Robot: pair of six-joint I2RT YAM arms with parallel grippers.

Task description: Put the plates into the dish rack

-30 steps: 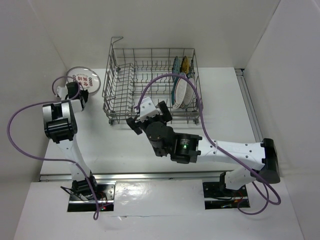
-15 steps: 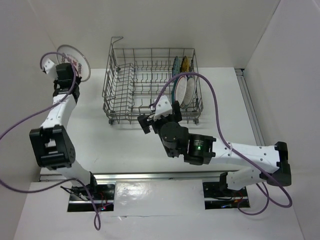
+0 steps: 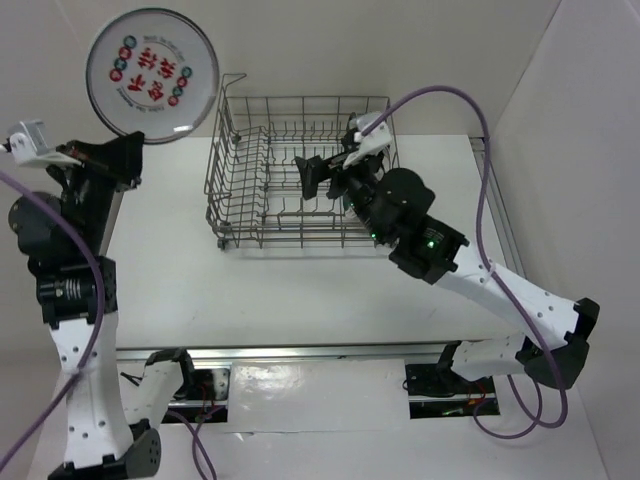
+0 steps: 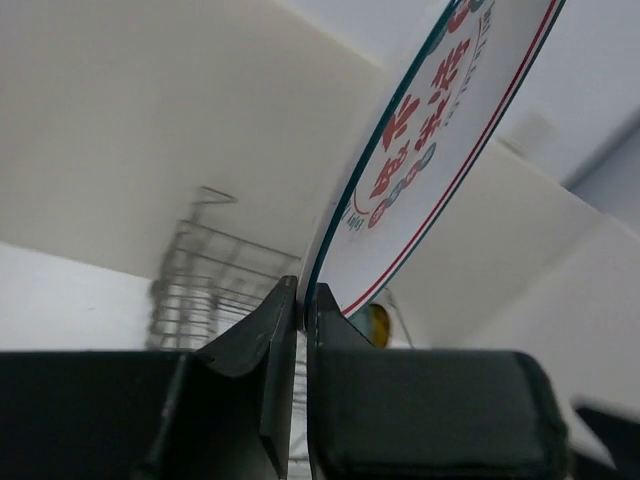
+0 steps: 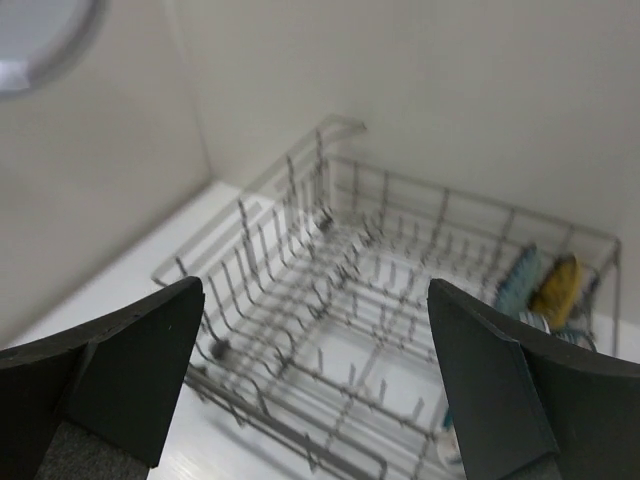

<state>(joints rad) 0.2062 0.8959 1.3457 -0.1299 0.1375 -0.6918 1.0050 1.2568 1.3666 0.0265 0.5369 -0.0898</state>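
My left gripper (image 3: pixel 133 148) is shut on the lower rim of the white plate with red marks (image 3: pixel 152 72) and holds it high in the air, left of the dish rack (image 3: pixel 240 205). In the left wrist view the fingers (image 4: pixel 303 295) pinch the plate's (image 4: pixel 440 130) edge. My right gripper (image 3: pixel 325 170) is open and empty, above the right part of the rack. In the right wrist view it (image 5: pixel 315 300) spans the rack (image 5: pixel 290 250); a teal plate (image 5: pixel 520 278) and a yellow plate (image 5: pixel 558 280) stand at the rack's right end. The other plates are hidden behind the right arm.
White walls close in on the left, back and right of the white table (image 3: pixel 170 280). The rack's raised wire handle (image 3: pixel 232 80) stands at its far left corner. The right arm (image 3: pixel 470 280) reaches over the table's right half.
My left arm has lifted the red-marked plate from the table's far left corner high into the air. My right gripper has moved from the rack's front edge to above its right part.
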